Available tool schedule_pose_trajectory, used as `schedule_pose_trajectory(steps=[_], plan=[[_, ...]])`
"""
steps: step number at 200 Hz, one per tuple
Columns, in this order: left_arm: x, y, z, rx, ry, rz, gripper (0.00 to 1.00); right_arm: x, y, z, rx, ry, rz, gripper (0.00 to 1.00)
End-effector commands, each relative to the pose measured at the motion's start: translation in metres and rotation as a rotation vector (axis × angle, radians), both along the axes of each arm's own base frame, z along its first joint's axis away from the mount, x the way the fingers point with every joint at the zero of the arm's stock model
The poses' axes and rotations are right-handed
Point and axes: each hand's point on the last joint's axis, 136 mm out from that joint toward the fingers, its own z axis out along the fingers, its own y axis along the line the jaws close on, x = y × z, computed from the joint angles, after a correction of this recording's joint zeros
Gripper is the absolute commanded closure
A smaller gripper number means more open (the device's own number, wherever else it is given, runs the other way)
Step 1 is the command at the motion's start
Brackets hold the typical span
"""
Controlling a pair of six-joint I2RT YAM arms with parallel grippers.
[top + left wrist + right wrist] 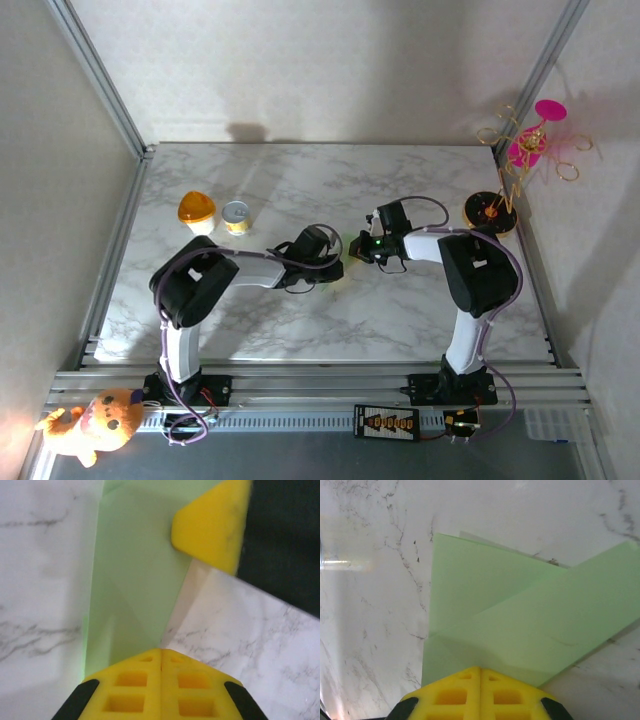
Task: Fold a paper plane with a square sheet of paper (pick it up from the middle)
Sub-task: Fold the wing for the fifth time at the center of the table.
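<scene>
Left tool (161, 651): yellow fingers pressed together, tips on the narrow end of the folded pale green paper sheet (132, 580). Can't tell if a layer is nipped. Right tool (480, 669) also pressed together, tips on the sheet's overlapped flaps. Sheet lies mid-counter (400, 310) between both tools, which nearly meet. Orange-lidded cup (197, 211) and small tin (236, 216) sit side by side, back-left.

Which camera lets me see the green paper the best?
The right wrist view. There the green paper is big and close, and you can see its folded flaps overlapping. The left wrist view shows a narrower folded strip of it. From the top view it's just a tiny green sliver, too small to make out.
</scene>
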Motion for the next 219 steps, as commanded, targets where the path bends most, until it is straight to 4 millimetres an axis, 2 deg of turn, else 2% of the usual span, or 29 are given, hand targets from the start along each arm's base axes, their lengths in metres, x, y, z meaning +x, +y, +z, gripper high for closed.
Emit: schedule_pose_trajectory(steps=[1,26,60,122,142,171,182,196,219], plan=[[-0.049,0.032,-0.034,0.145,0.154,-0.073,1.00,-0.019,-0.039,-0.057,-0.229,0.130,-0.088,0.94],[-0.062,0.037,-0.032,0.186,0.154,-0.123,1.00,-0.019,-0.040,-0.060,-0.237,0.137,-0.092,0.94],[-0.080,0.051,-0.040,0.262,0.171,-0.156,1.00,-0.017,-0.040,-0.058,-0.235,0.133,-0.091,0.95],[-0.095,0.067,-0.036,0.264,0.171,-0.148,1.00,-0.017,-0.037,-0.054,-0.223,0.118,-0.070,0.95],[-0.082,0.056,-0.015,0.217,0.121,-0.140,1.00,-0.016,-0.033,-0.048,-0.207,0.087,-0.036,0.95],[-0.047,0.026,0.039,0.094,-0.008,-0.134,0.98,-0.018,-0.025,-0.041,-0.183,0.059,0.053,0.94],[-0.032,0.016,0.054,0.069,-0.056,-0.131,0.97,-0.020,-0.023,-0.041,-0.182,0.054,0.085,0.94],[-0.013,0.010,0.060,0.074,-0.089,-0.112,0.96,-0.022,-0.022,-0.043,-0.180,0.057,0.104,0.94],[0.011,0.005,0.043,0.110,-0.085,-0.078,0.98,-0.022,-0.020,-0.044,-0.172,0.057,0.124,0.94]])
